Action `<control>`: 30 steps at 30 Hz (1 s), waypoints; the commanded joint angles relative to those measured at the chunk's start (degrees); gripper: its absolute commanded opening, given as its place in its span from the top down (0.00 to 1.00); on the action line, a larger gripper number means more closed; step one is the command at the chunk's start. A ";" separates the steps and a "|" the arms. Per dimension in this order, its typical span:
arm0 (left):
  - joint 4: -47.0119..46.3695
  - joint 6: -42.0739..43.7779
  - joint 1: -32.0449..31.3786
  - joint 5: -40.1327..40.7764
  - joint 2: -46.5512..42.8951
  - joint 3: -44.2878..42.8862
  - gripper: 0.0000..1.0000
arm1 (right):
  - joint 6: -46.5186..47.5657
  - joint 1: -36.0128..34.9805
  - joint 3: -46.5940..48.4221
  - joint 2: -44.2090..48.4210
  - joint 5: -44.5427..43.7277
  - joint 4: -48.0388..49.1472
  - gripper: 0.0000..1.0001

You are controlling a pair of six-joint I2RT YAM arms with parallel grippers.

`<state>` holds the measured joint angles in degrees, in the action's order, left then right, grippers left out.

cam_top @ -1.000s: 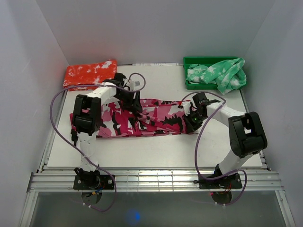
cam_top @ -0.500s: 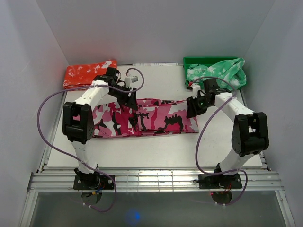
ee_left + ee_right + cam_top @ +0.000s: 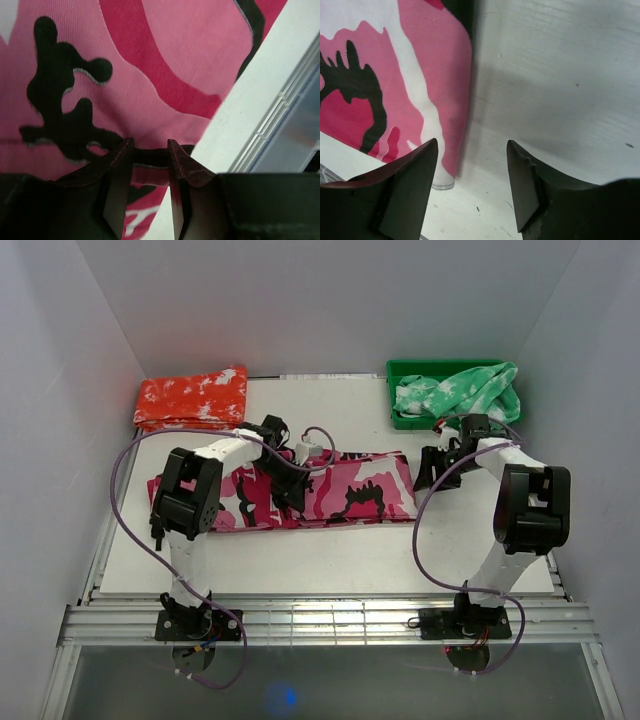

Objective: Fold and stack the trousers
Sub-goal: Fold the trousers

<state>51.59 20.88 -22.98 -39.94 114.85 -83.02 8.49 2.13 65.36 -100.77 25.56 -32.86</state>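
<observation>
The pink-magenta camouflage trousers (image 3: 360, 490) lie as a long flat band across the middle of the table (image 3: 340, 560). My left gripper (image 3: 290, 485) is low over their middle. In the left wrist view its jaws (image 3: 149, 145) stand a narrow gap apart with flat cloth (image 3: 150, 60) showing between the tips and a dark seam crossing there. My right gripper (image 3: 432, 468) is just past the trousers' right end, over bare table. In the right wrist view it (image 3: 472, 145) is wide open and empty, with the trousers' end (image 3: 420, 65) to its left.
A folded orange-red garment (image 3: 192, 395) lies at the back left. A green garment (image 3: 460, 395) spills out of a green bin (image 3: 400, 370) at the back right, close behind my right arm. White walls close in the table on three sides.
The trousers went from rumpled to flat and straight. My left gripper moved from their far edge to over their middle. My right gripper let go and moved right, off their end.
</observation>
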 commanded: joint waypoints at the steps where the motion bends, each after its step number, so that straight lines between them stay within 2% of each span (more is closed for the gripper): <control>1: 1.23 -0.23 2.15 4.70 2.48 3.04 0.55 | -2.07 -0.02 -0.85 -2.67 5.80 3.06 0.38; 7: 0.18 -1.99 3.12 4.96 3.45 2.25 0.55 | 0.03 -0.11 -0.85 -8.29 9.76 3.60 0.45; 10: 0.17 -2.51 3.29 4.79 3.19 1.20 0.48 | 0.03 -0.28 -1.11 -10.23 14.68 3.07 0.45; 14: -0.44 -3.48 3.38 4.08 1.35 -0.47 0.36 | 1.09 -0.99 -2.08 -11.90 14.87 2.36 0.42; 15: -0.53 -3.74 3.56 3.65 0.74 -0.91 0.31 | 1.18 -0.99 -2.34 -12.17 14.96 2.45 0.44; 18: -0.97 -4.97 4.70 2.59 -2.08 -2.58 0.26 | 0.30 -1.08 -3.66 -12.87 16.36 3.85 0.51; 24: 0.17 -6.82 10.93 2.50 -5.33 -4.86 0.23 | 0.13 -1.08 -2.96 -14.72 18.21 3.68 0.63; 26: 1.05 -7.35 13.48 2.33 -5.86 -4.87 0.23 | -1.36 -1.08 -2.00 -15.51 18.30 4.47 0.55; 27: 1.31 -7.35 14.01 2.24 -6.56 -4.87 0.23 | -3.03 -1.08 -1.65 -15.77 18.21 4.73 0.43; 30: 1.40 -7.52 14.46 2.50 -8.41 -3.55 0.23 | -5.06 -1.25 -0.68 -16.47 18.03 6.40 0.37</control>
<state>52.75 13.87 -8.34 -37.78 111.59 -86.39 3.29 1.41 64.64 -113.58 52.60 -30.00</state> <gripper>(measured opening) 0.769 0.615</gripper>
